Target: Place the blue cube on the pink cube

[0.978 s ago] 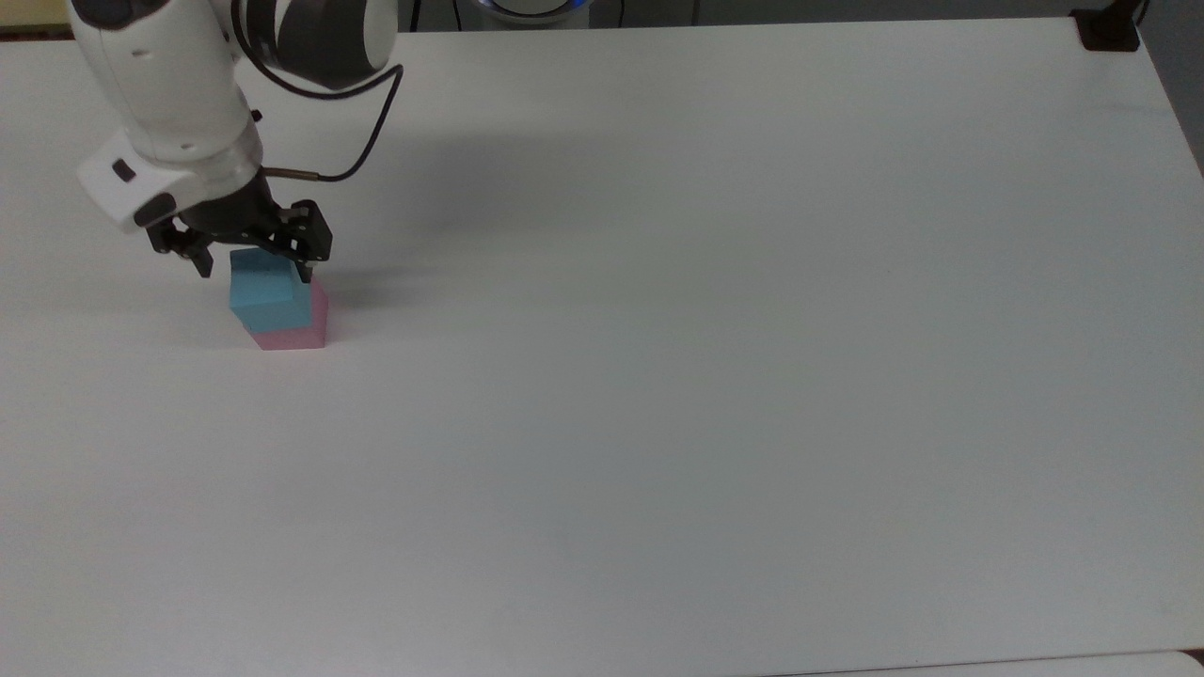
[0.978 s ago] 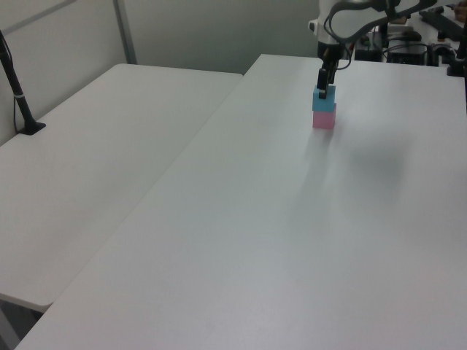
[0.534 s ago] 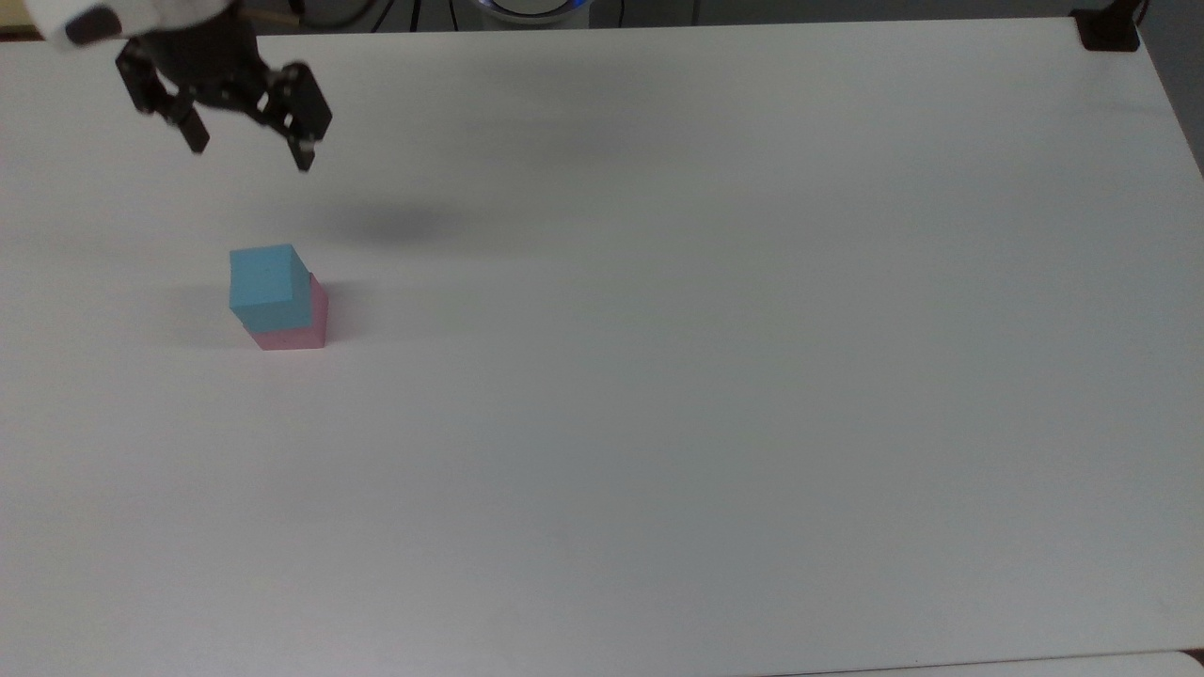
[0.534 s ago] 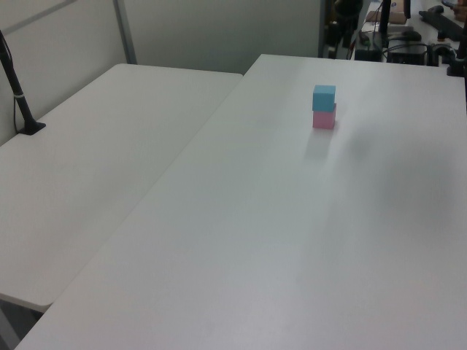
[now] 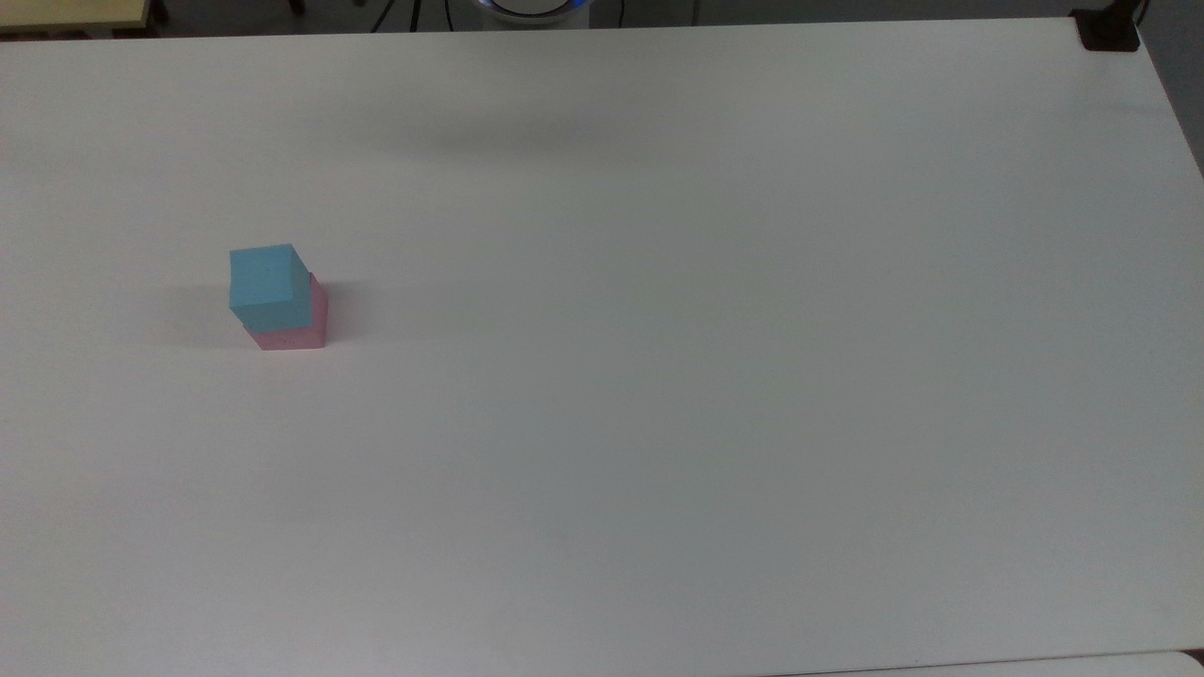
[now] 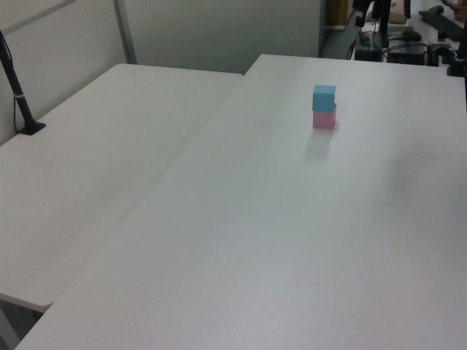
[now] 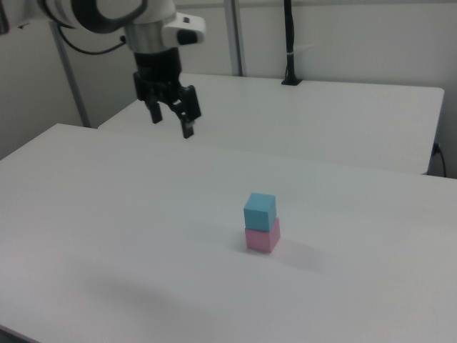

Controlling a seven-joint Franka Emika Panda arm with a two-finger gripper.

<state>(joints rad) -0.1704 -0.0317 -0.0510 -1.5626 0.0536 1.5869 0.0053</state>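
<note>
End effector (image 7: pixel 170 118) position in the right view was high above the bench (image 7: pixel 107 236), well apart from the stack and toward the right view's upper left, with its two black fingers (image 7: pixel 189 125) spread apart and nothing between them. The blue cube (image 5: pixel 266 282) rested on top of the pink cube (image 5: pixel 299 324), touching it, and the pink cube sat directly on the bench. In the top view the stack stood in the top view's left half, roughly midway between the far and near edges; in the left view the blue cube (image 6: pixel 324 97) and the pink cube (image 6: pixel 324 119) stood toward the left view's upper right. The upper cube sat slightly offset and slightly turned relative to the lower one: in the top view a strip of pink face was exposed along the top view's right side of the stack. Both cubes appeared upright and level. Judged from this arrangement, the placement step was complete and the task appeared fulfilled, the step in hand being clearance of the arm from the stack. No further grasp appeared necessary. Any next move called only for keeping the arm clear of the stack, since contact with the offset upper cube could push it off. A second bench (image 6: pixel 95 168) stood adjacent in the left view.
</note>
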